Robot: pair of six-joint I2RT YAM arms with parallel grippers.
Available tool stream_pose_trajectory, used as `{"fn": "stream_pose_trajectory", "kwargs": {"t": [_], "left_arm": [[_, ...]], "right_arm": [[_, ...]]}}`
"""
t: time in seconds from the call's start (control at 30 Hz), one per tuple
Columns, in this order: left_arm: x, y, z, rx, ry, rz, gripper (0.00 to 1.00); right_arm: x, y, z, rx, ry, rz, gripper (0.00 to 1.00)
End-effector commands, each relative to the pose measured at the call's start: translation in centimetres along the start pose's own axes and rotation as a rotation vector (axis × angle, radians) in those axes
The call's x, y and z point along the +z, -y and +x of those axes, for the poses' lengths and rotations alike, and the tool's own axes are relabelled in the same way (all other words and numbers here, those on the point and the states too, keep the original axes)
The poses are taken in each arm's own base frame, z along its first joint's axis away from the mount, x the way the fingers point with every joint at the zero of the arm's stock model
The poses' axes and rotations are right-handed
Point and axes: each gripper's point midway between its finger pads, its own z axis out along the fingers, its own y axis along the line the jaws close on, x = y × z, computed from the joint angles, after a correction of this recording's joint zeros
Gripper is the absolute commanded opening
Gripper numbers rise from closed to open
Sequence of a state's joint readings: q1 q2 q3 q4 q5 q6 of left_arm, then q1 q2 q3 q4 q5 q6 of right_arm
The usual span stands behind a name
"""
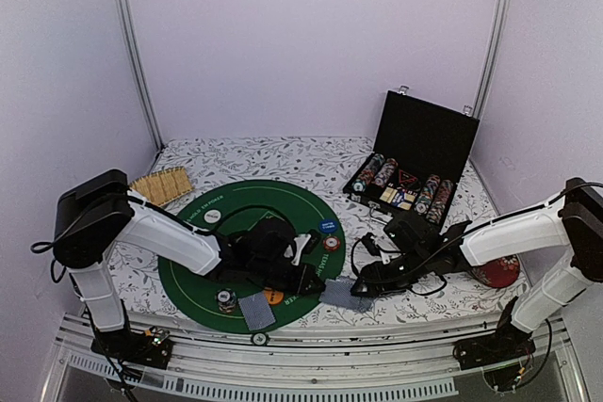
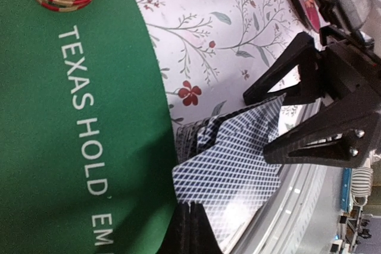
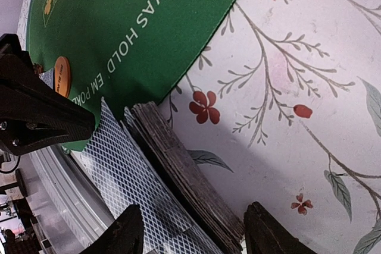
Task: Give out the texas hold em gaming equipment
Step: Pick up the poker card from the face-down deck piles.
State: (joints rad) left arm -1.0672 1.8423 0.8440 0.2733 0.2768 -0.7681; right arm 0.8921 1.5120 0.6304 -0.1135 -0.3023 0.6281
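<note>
A deck of blue-grey patterned playing cards lies on the floral cloth just off the green mat. My left gripper is shut on the near edge of the top card, which sits askew over the deck. In the top view the left gripper is at the deck's left. My right gripper is open, a finger on each side of the deck. From the top it is the right gripper at the deck's right. Another card lies at the mat's front edge.
Chips sit on the mat: white, blue, red, orange and a stack. An open black case of chips stands at the back right. A red disc and a bamboo mat flank the scene.
</note>
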Motion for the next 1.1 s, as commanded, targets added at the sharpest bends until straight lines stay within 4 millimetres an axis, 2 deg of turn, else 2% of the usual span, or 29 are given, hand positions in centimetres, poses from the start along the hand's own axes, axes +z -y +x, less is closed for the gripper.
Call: {"fn": "stream_pose_trajectory", "kwargs": {"t": [0.0, 0.1, 0.23, 0.47, 0.63, 0.83, 1.07], "left_arm": [[-0.5, -0.8, -0.4, 0.009, 0.017, -0.011, 0.0], [-0.8, -1.1, -0.6, 0.002, 0.022, -0.02, 0.01], [-0.5, -0.7, -0.3, 0.008, 0.001, 0.009, 0.14], [0.0, -0.9, 0.0, -0.005, -0.007, 0.019, 0.23], [0.0, -0.7, -0.2, -0.002, -0.002, 0.023, 0.28], [0.1, -0.8, -0.2, -0.002, -0.002, 0.025, 0.3], [0.0, -0.6, -0.5, -0.004, 0.008, 0.031, 0.32]], "right_arm": [[0.0, 2.5, 1.7, 0.025, -0.047, 0.115, 0.6], [-0.4, 3.5, 1.9, 0.027, -0.045, 0.167, 0.61], [-1.0, 4.9, 2.1, 0.035, -0.047, 0.256, 0.62], [-1.7, 4.2, 2.3, -0.007, -0.057, 0.289, 0.64], [-3.1, 5.5, 2.1, -0.004, -0.044, 0.395, 0.64], [-3.5, 3.4, 1.5, -0.028, -0.023, 0.312, 0.65], [-3.1, 4.0, 2.0, -0.004, -0.027, 0.321, 0.64]]}}
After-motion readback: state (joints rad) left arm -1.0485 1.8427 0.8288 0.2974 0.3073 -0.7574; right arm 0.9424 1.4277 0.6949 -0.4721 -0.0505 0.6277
